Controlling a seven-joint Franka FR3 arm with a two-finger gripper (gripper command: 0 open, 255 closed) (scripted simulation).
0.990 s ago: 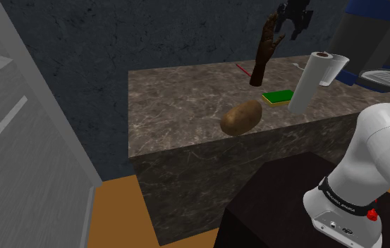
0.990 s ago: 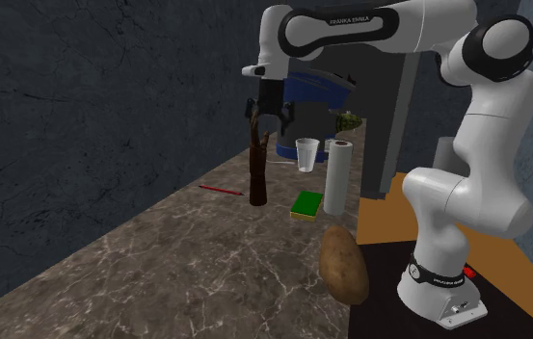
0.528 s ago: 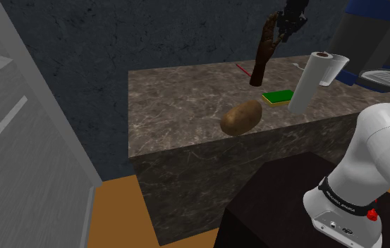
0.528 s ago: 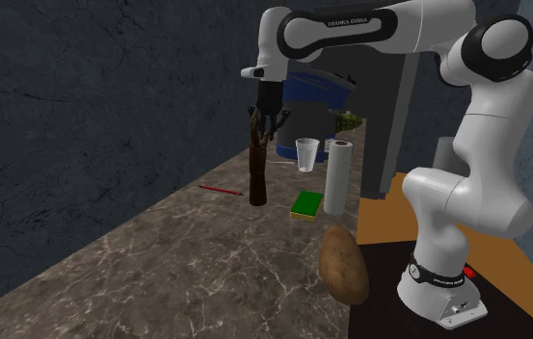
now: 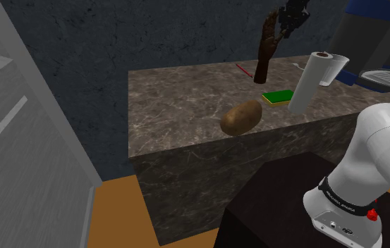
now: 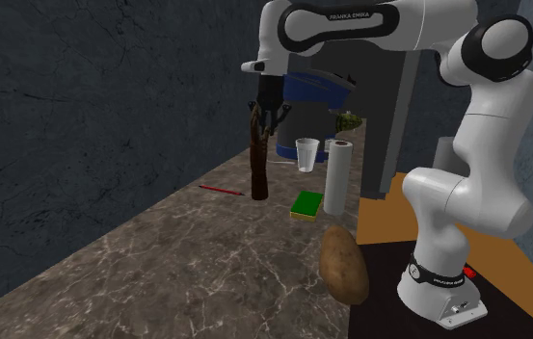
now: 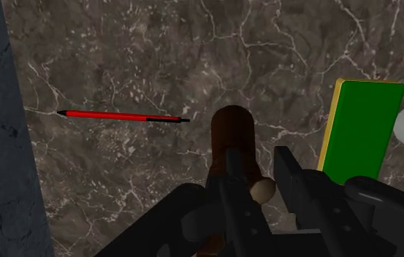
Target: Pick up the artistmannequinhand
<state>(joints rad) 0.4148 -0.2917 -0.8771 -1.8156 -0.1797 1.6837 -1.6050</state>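
Shoulder view overlooks the marble counter (image 5: 186,98) from its front, second exterior view along its length, wrist view from close above; all share the mannequin hand (image 5: 265,53)

The sponge (image 5: 278,97) lies on the counter (image 5: 179,106) between the mannequin hand (image 5: 265,53) and the paper-towel roll (image 5: 309,84).

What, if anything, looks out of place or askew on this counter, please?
Only the potato: it lies right at the edge of the counter nearest the stand, where a nudge might roll it off. The paper towel roll stands upright, the sponge and red pencil lie flat, and nothing is spilled.
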